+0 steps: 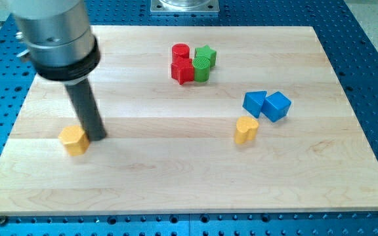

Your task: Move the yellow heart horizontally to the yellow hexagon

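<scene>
Yellow heart [245,130]: a small yellow block lying flat on the tabletop [176,177], right of centre in the frame, lobes toward the view's top. Yellow hexagon [74,139]: a small yellow block lying flat at lower left, well apart from the heart, at nearly the same height.

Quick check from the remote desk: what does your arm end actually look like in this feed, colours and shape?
A wide silver-grey metal cylinder at the view's top left, ringed below by a black collar. From it runs a straight dark rod, plain and unmarked, narrower than the collar, ending in my tip. No cables show.
</scene>
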